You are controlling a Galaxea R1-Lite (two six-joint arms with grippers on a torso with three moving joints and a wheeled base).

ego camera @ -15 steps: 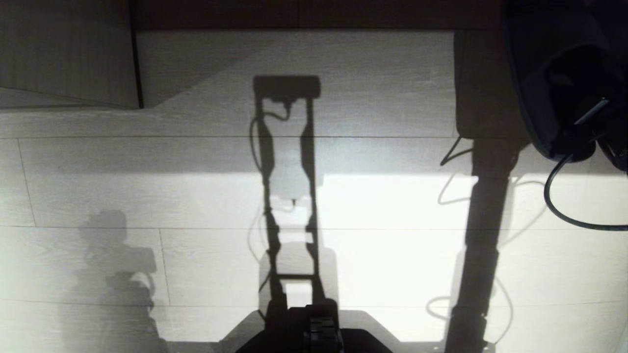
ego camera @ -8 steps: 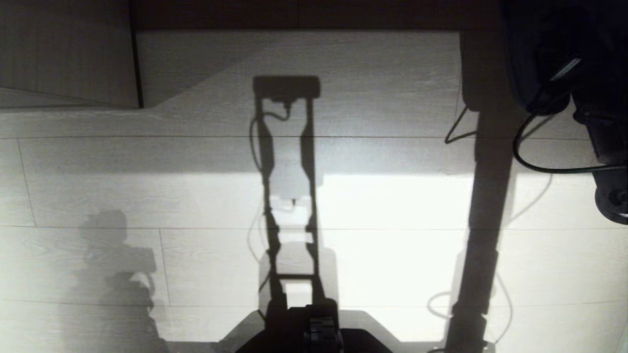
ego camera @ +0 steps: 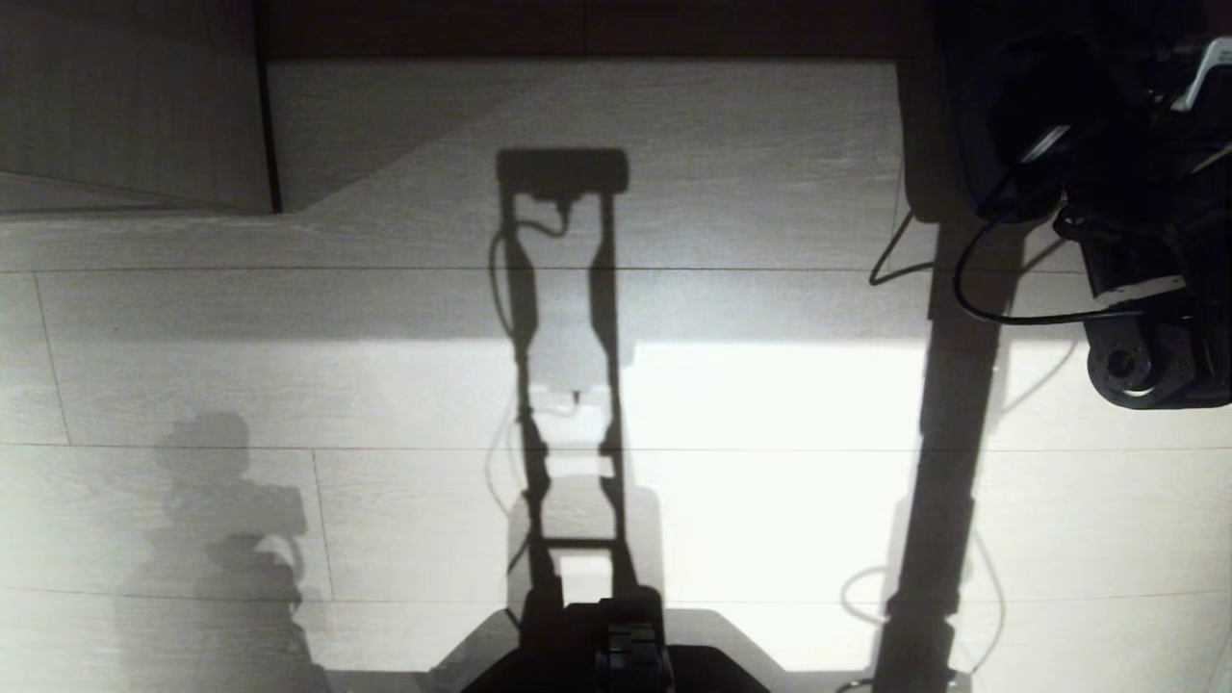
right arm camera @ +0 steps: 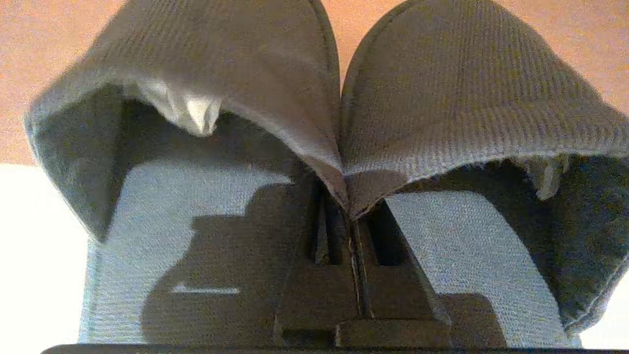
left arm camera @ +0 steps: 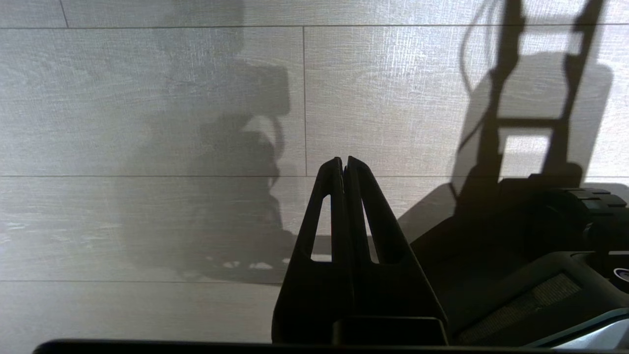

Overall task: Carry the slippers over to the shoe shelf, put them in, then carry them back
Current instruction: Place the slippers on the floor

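Note:
The slippers (right arm camera: 275, 73) are a dark grey fabric pair, held side by side. My right gripper (right arm camera: 350, 211) is shut on their inner edges, pinching both together. In the head view they hang as a dark mass (ego camera: 996, 115) at the upper right, over the floor. The floor has pale boards, with a dark brown strip beyond and a grey wooden panel at the upper left. My left gripper (left arm camera: 344, 160) is shut on nothing and hangs parked over the floor.
Pale wood-grain floor (ego camera: 289, 385) spreads in front of me, crossed by my own shadows. My base (ego camera: 616, 645) shows at the bottom edge. A black cable (ego camera: 1011, 313) loops under the right arm (ego camera: 1136, 279).
My right arm has carried the slippers up the picture and to the left, and more of the arm has come into view. The left arm has not moved.

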